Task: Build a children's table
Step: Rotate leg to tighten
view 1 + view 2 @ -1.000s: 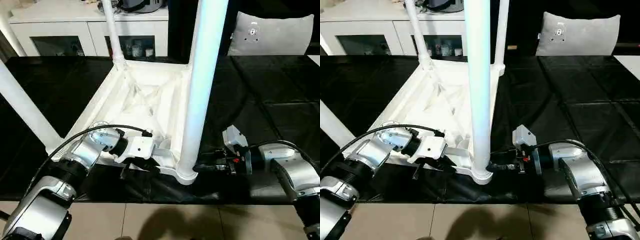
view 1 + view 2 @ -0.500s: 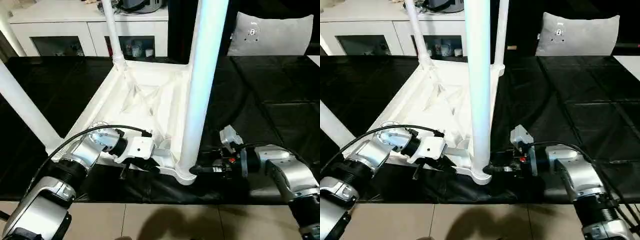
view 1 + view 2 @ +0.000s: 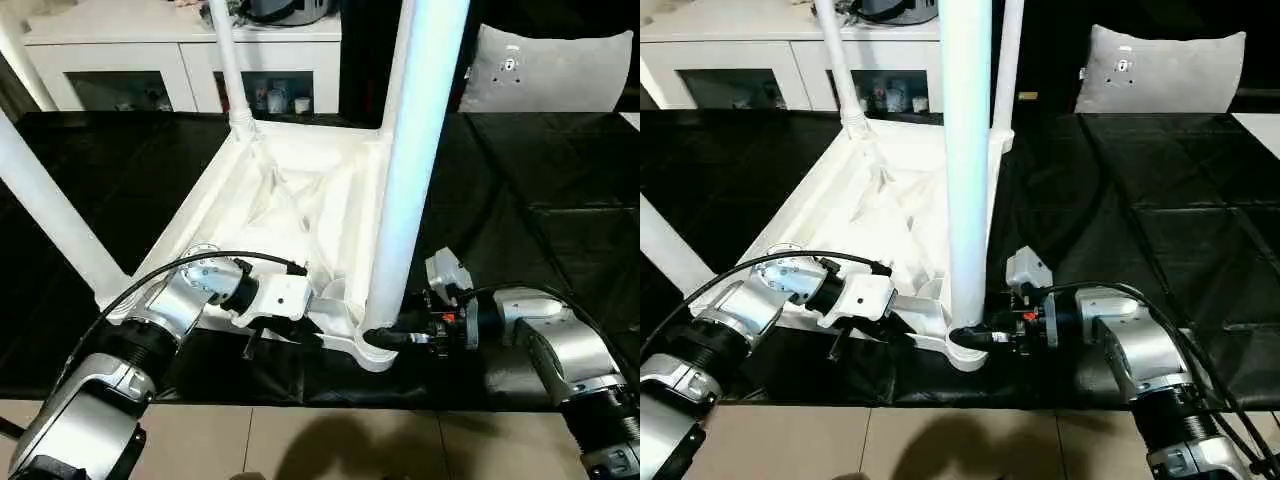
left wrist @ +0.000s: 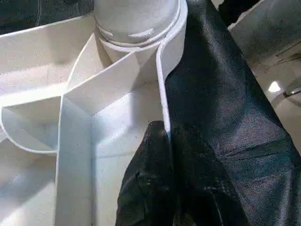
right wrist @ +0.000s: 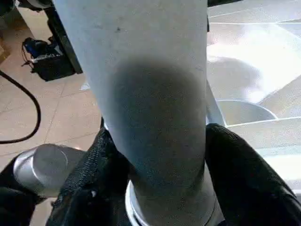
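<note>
The children's table (image 3: 290, 215) lies upside down on a black cloth (image 3: 520, 190) that covers the work surface, its ribbed underside facing up and 4 white legs rising from the corner sockets. The near right leg (image 3: 415, 170) stands tall just in front of the robot, seated in the near right corner socket (image 3: 375, 350) at the near edge of the cloth. The right gripper (image 3: 975, 338) reaches in from the right at the foot of this leg, and the right wrist view shows its 2 black fingers (image 5: 244, 183) spread around the tube, one on each side and touching it just above the socket. The left gripper (image 3: 265, 340) comes in from the left at the near rim of the tabletop, a little left of that same corner; in the left wrist view its fingers (image 4: 148, 174) are pressed onto the thin white rim wall, one inside and one outside, pinching it. The near left leg (image 3: 55, 225) slants up and away at the left edge, and the far left leg (image 3: 228, 65) rises from the far corner. Beyond the cloth stands a white cabinet (image 3: 180, 55) with glass doors, and a grey cushion (image 3: 550, 70) sits at the far right.
</note>
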`<state>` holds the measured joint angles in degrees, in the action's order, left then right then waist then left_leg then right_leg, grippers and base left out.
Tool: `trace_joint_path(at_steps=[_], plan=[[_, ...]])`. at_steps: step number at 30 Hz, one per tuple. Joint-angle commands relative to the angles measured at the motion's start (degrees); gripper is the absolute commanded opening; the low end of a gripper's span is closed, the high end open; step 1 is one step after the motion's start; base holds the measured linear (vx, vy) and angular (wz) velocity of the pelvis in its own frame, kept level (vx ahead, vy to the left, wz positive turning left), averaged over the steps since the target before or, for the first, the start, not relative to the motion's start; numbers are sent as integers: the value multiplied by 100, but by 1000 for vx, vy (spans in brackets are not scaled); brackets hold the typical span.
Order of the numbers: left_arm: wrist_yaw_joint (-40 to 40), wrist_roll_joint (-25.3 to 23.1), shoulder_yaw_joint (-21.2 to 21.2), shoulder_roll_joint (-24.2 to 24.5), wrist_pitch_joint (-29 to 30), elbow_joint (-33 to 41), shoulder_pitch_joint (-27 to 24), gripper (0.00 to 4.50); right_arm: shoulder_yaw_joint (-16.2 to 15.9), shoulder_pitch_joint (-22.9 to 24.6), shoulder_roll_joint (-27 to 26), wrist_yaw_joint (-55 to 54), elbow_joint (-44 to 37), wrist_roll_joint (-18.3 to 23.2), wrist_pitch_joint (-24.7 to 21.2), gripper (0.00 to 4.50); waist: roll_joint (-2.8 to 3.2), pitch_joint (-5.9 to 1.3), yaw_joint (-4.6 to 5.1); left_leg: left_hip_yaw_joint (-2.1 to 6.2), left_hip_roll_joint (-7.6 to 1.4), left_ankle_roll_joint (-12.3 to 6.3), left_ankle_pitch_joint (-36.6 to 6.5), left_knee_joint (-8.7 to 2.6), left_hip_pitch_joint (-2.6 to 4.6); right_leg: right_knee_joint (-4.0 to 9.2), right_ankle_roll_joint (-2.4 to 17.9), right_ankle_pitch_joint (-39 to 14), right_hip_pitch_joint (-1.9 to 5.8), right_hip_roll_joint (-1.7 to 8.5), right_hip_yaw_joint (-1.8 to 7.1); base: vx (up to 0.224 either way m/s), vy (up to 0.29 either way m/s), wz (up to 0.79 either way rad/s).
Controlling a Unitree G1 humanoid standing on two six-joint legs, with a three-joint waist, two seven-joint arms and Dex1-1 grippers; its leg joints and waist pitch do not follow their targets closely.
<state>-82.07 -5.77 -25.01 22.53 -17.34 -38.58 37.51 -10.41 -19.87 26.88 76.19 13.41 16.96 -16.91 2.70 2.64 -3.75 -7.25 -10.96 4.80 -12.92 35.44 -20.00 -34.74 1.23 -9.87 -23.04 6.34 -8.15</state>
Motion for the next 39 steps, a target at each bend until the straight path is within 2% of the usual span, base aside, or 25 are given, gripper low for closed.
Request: trace_joint_path(at_steps=[1, 4, 6, 9, 12, 14, 15, 16, 17, 18, 19, 20, 21, 22, 24, 25, 27, 30, 31, 32, 34, 35, 36, 38, 39], plan=[[-286, -206, -439, -115, -179, -41, -159, 0, 29, -67, 61, -53, -131, 46, -88, 221, -95, -358, 13, -74, -197, -400, -798, -480, -102, 474, 963, -1703, 402, 277, 363, 0, 0, 0], [-288, -176, -421, -131, -126, -34, -167, 0, 29, -27, 40, -71, -177, 83, -152, 207, -74, -357, 7, -77, -196, -393, -811, -480, -96, 473, 975, -1714, 396, 278, 364, 0, 0, 0], [-258, -76, -353, -196, 136, 52, -201, 0, 6, 87, -78, -243, -303, 128, -376, 204, -92, -350, 7, -77, -192, -374, -828, -487, -101, 474, 955, -1740, 403, 273, 367, 0, 0, 0], [-130, 44, -243, -283, 561, 246, -246, 0, -91, 181, -246, -745, -431, -87, -509, 204, -92, -343, 10, -73, -197, -339, -801, -500, -97, 478, 922, -1787, 402, 277, 374, 0, 0, 0], [216, 187, -55, -457, 1167, 528, -289, 0, 2, 57, -716, -1933, -336, -427, -751, 202, -69, -299, 73, -82, -152, -202, -1072, -515, -76, 552, 732, -2391, 368, 261, 351, 0, 0, 0], [419, 206, 7, -539, 1532, 690, -314, 0, 75, -42, -943, -2501, -254, -605, -861, 201, -76, -234, 201, -60, -85, -16, -1572, -511, -51, 687, 325, -3469, 328, 253, 270, 0, 0, 0], [464, 207, 17, -555, 1621, 733, -321, 0, 92, -63, -992, -2633, -249, -644, -905, 201, -77, -226, 244, -50, -63, 21, -1674, -498, -43, 718, 210, -3705, 316, 249, 241, -51, -1, -8], [582, 203, 39, -610, 1773, 825, -332, 0, 158, -142, -1141, -2942, -188, -691, -1031, 200, -17, -209, 321, -27, -28, 39, -1923, -461, -5, 818, -22, -4109, 280, 251, 156, 0, 0, 0], [863, 205, 107, -750, 2057, 1000, -348, 0, 266, -304, -1458, -3585, -44, -826, -1223, 200, -14, -206, 457, 20, -44, 64, -2099, -477, -56, 847, -97, -4099, 325, 246, 66, 0, 0, 0], [1023, 210, 155, -834, 2187, 1080, -353, 0, 285, -379, -1611, -3898, 31, -933, -1256, 199, 33, -223, 515, 53, -63, 109, -2210, -473, -46, 849, -106, -4022, 349, 260, 12, 0, 0, 0], [1102, 206, 180, -869, 2245, 1106, -352, 0, 268, -403, -1659, -4009, 58, -999, -1240, 199, 63, -221, 670, 137, -97, 136, -2414, -514, -164, 852, -217, -3843, 463, 254, -99, 0, 0, 0], [1331, 111, 226, -941, 2390, 1153, -343, 0, 271, -483, -1811, -4307, 185, -1091, -1270, 199, 119, -221, 689, 160, -128, 112, -2614, -538, -115, 883, -214, -3731, 475, 251, -135, 0, 0, 0], [1363, 91, 231, -950, 2411, 1162, -342, 0, 277, -494, -1835, -4356, 203, -1098, -1281, 199, 129, -207, 841, 223, -209, 64, -2929, -600, -122, 836, -107, -3338, 511, 280, -141, 0, 0, 0], [1443, 38, 246, -974, 2467, 1190, -342, 0, 296, -523, -1901, -4483, 250, -1115, -1311, 199, 156, -185, 897, 247, -246, 60, -3217, -649, -104, 806, -22, -3133, 521, 288, -123, 0, 0, 0], [1679, -100, 276, -1043, 2599, 1243, -327, 0, 394, -584, -2060, -4657, 397, -1077, -1155, 199, 116, -167, 994, 212, -179, 74, -3372, -611, 9, 898, 62, -3332, 424, 320, -148, 0, 0, 0], [2103, -158, 367, -1209, 2873, 1368, -303, 0, 578, -651, -2269, -4816, 531, -948, -993, 233, 48, -162, 1045, 169, -113, 62, -3205, -548, 32, 977, 42, -3613, 375, 348, -184, 0, 0, 0], [2314, -153, 423, -1309, 2963, 1416, -295, 0, 656, -672, -2340, -4848, 573, -880, -860, 267, 86, -174, 1087, 170, -109, 61, -2928, -507, -5, 996, -1, -3641, 408, 377, -239, 0, 0, 0], [2425, -187, 416, -1305, 3066, 1491, -316, 0, 642, -646, -2251, -4798, 461, -1002, -819, 289, 67, -215, 1050, 162, -131, -30, -2528, -537, -82, 901, 209, -3142, 434, 380, -113, 0, 0, 0], [2428, -193, 417, -1294, 3051, 1473, -312, 0, 639, -640, -2226, -4785, 449, -1012, -779, 301, 76, -245, 990, 132, -141, -99, -2213, -536, -86, 852, 402, -2794, 419, 387, -36, 0, 0, 0], [2408, -225, 400, -1211, 2948, 1417, -308, 0, 595, -576, -2057, -4608, 362, -1014, -668, 310, 88, -282, 941, 114, -145, -191, -1759, -533, -147, 758, 614, -2267, 456, 368, 22, 0, 0, 0], [2361, -245, 402, -1116, 2824, 1322, -305, 0, 578, -479, -1864, -4297, 242, -936, -572, 323, 75, -329, 882, 99, -175, -386, -1132, -525, -209, 640, 861, -1452, 500, 318, 67, 68, -9, 5], [2317, -248, 407, -1070, 2747, 1257, -294, 0, 553, -414, -1745, -4093, 150, -902, -489, 334, 67, -375, 840, 65, -171, -515, -793, -476, -161, 574, 1030, -1066, 469, 309, 129, 71, -10, 4], [2271, -263, 411, -1009, 2684, 1192, -281, 0, 533, -328, -1600, -3828, 43, -871, -349, 345, 57, -389, 819, 46, -147, -615, -569, -451, -196, 543, 1117, -812, 486, 303, 158, 74, -13, 2], [2244, -277, 411, -971, 2651, 1155, -273, 0, 523, -279, -1514, -3670, -13, -858, -250, 361, 38, -467, 658, 5, -114, -1064, 465, -341, -226, 356, 1389, 370, 507, 301, 214, 62, -16, 0], [2109, -324, 392, -849, 2494, 1035, -236, 0, 519, -182, -1228, -3239, -100, -799, -90, 361, 58, -481, 606, 3, -96, -1160, 672, -319, -231, 324, 1416, 584, 514, 298, 210, 0, 0, 0]])
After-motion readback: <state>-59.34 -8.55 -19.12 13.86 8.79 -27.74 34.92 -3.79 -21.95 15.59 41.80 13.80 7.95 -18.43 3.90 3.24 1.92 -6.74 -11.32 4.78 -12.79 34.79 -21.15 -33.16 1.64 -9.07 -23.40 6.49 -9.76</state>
